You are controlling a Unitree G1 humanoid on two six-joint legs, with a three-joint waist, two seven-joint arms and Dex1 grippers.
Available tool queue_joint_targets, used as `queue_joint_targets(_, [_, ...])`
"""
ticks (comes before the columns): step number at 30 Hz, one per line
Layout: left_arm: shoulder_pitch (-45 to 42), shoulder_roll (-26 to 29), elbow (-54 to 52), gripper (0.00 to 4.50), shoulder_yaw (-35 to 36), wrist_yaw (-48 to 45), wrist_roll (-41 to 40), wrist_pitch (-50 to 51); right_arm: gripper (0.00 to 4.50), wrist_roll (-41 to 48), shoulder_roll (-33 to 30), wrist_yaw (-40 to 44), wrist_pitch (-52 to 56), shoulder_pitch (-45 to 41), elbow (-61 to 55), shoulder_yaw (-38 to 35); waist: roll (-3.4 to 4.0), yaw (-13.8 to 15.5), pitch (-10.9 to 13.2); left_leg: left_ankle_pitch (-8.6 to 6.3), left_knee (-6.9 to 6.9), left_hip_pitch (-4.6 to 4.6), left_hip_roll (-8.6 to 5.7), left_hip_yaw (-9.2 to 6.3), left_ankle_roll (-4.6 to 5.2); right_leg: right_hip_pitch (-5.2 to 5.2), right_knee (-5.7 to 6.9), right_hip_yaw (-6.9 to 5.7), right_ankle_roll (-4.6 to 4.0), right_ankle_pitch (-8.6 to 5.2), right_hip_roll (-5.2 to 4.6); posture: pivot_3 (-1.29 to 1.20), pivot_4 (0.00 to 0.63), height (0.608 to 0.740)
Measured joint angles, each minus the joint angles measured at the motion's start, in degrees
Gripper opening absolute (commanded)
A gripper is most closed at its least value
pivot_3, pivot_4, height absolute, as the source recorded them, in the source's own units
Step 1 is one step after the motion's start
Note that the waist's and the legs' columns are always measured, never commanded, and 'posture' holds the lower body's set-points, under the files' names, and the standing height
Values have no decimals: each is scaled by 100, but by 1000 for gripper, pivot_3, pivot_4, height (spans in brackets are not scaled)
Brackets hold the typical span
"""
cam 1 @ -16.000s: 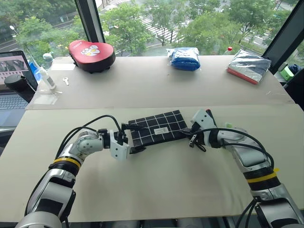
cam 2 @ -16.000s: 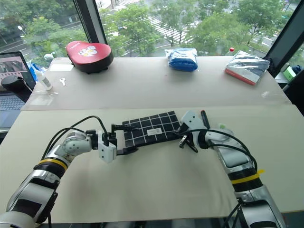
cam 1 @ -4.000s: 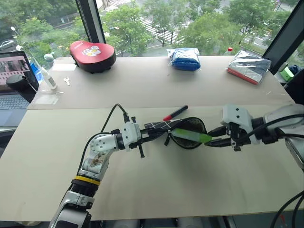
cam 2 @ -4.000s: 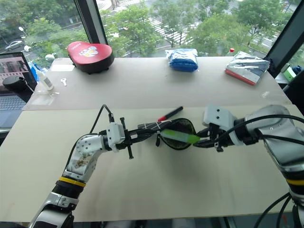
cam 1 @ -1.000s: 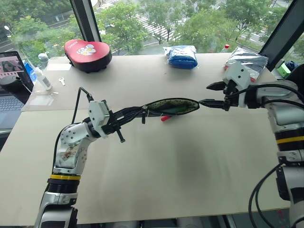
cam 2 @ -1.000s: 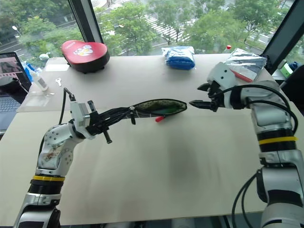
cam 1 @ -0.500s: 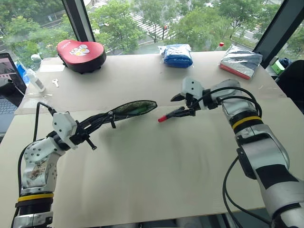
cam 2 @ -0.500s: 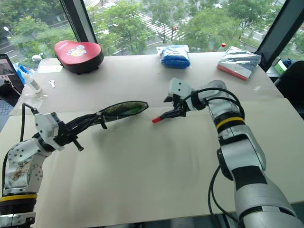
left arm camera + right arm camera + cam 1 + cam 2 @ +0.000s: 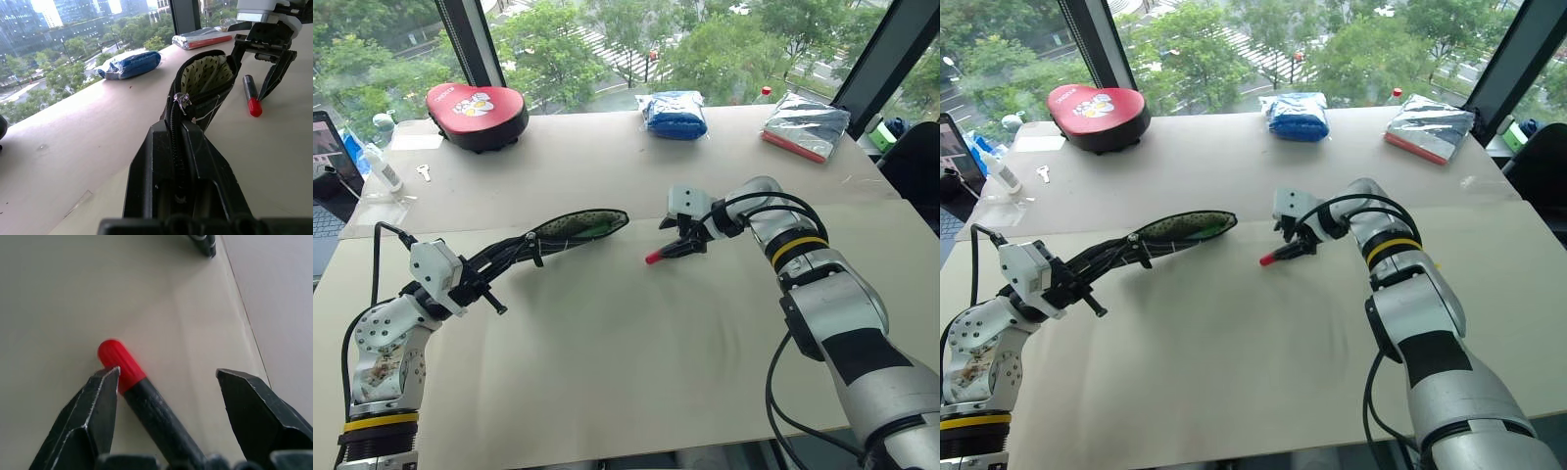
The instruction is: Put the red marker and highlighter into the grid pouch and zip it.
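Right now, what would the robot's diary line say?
left end effector: shut on grid pouch | highlighter: in pouch | right end effector: open around red marker on table | zip: open

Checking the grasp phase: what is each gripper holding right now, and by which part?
The left gripper holds the grid pouch by its zipper end. The right gripper holds nothing, open astride the red marker.

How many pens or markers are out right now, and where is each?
2. The red marker lies on the table between the right gripper's open fingers. The highlighter sits inside the grid pouch, mostly hidden; others could be hidden there.
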Motion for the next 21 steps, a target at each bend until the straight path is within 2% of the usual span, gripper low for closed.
queue_joint_targets(13, [-117,-73,22,0,-240,14,30,-21,3501,-197,-160,255,0,142,67,-2,0,13,0,0,0,2,0,0,-1,1,3,1,0,0,0,0,150,740])
queue_joint_targets(16, [-230,-117,41,0,-330,-8,35,-34,2801,-208,-210,435,87,163,32,-1,0,21,0,0,1,3,-1,0,-1,3,3,1,0,0,-1,0,150,740])
queue_joint_targets(20, [-243,-135,55,0,-528,-137,141,-219,1522,-153,-373,917,240,268,-98,-44,0,35,0,0,1,2,-2,0,0,4,0,0,0,0,-2,0,150,740])
queue_joint_targets(21, [-242,-144,57,0,-572,-172,171,-252,1088,-133,-426,986,303,290,-126,-61,0,35,0,0,2,2,-2,0,0,4,0,1,0,0,-2,0,150,740])
